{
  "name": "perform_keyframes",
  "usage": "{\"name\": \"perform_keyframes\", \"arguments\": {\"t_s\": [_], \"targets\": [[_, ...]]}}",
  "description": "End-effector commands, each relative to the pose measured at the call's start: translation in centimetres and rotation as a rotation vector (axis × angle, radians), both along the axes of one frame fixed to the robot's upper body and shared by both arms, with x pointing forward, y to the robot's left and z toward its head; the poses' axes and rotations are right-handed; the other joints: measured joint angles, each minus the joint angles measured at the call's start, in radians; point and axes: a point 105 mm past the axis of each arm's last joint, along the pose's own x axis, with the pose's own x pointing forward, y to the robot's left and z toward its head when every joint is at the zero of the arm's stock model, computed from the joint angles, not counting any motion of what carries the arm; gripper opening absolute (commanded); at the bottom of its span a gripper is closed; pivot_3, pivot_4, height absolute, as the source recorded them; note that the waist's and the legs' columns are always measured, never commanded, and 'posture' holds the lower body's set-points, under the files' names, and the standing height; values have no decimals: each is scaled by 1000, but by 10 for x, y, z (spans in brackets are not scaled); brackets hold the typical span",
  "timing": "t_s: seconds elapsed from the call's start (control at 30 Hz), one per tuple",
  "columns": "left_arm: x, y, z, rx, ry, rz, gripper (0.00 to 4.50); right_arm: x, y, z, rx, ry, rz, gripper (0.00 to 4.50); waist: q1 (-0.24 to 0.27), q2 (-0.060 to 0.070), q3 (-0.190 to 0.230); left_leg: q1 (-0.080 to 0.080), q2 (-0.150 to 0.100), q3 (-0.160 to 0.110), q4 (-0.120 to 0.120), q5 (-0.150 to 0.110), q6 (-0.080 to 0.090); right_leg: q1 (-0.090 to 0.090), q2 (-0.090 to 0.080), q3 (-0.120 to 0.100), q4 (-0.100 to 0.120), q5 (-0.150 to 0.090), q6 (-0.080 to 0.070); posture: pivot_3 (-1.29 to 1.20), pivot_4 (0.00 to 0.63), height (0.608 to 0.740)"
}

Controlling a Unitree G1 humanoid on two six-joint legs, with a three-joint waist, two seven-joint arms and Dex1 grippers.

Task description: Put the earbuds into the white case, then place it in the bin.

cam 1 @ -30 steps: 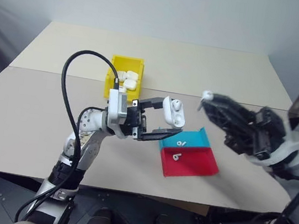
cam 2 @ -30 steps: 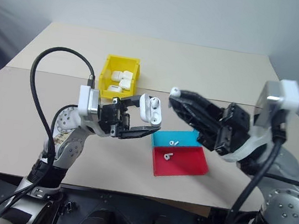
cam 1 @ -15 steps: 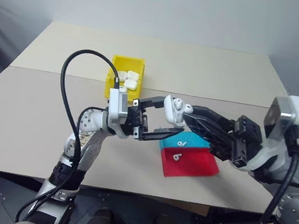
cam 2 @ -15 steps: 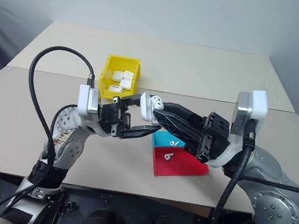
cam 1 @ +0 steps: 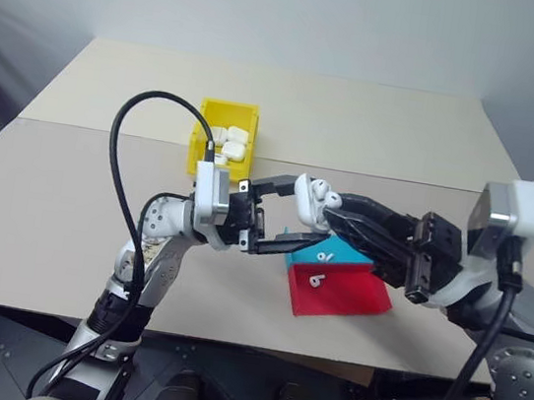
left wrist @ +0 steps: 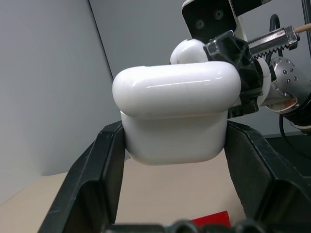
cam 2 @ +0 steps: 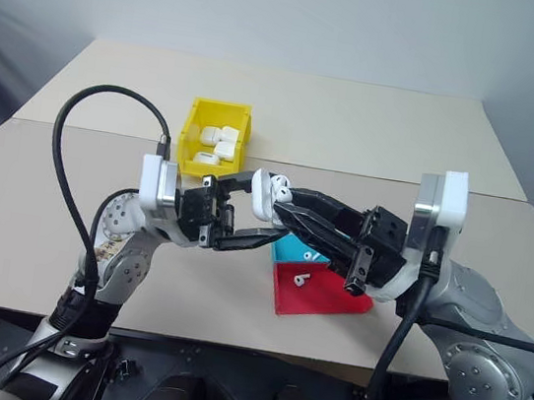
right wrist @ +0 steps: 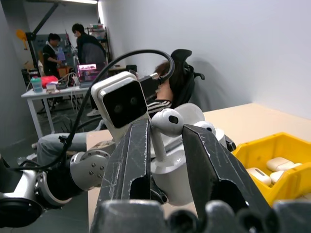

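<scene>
Left gripper (cam 1: 284, 217) clamps the white case (left wrist: 177, 114) by its body, lifted over the table just this side of the bin (cam 1: 224, 137) with lid flipped open, so the sockets face the other arm. From the right, the right gripper (right wrist: 165, 133) pinches an earbud (right wrist: 166, 123), stem aimed down into the case.

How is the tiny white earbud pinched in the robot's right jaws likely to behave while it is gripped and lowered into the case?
Probably slippery: the earbud looks glossy and rounded, held only by its head. Likely very light, being much smaller than the white case beside it. If released early it may well roll, since its head is round; those in the red tray lie on their sides.
</scene>
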Motion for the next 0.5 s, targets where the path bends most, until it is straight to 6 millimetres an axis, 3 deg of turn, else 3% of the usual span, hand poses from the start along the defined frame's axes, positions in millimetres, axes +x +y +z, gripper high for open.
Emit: {"name": "perform_keyframes", "arguments": {"t_s": [0.03, 0.43, 0.5], "targets": [[-7, -1, 8, -11, -44, -20, 2778, -7, 5, 0, -50, -67, 8, 1250, -1, 0, 0, 0, 0, 0, 0, 0, 0, 0, 0, 0, 0, 0, 0, 0, 150, 740], [-6, -1, 8, -8, -51, -26, 2778, -9, 7, -6, -97, -119, -8, 1250, 0, 0, 0, 0, 0, 0, 0, 0, 0, 0, 0, 0, 0, 0, 0, 0, 150, 740], [-6, -1, 8, -7, -50, -25, 2778, -11, 8, -6, -99, -141, -6, 1636, 0, 0, 0, 0, 0, 0, 0, 0, 0, 0, 0, 0, 0, 0, 0, 0, 150, 740]]}}
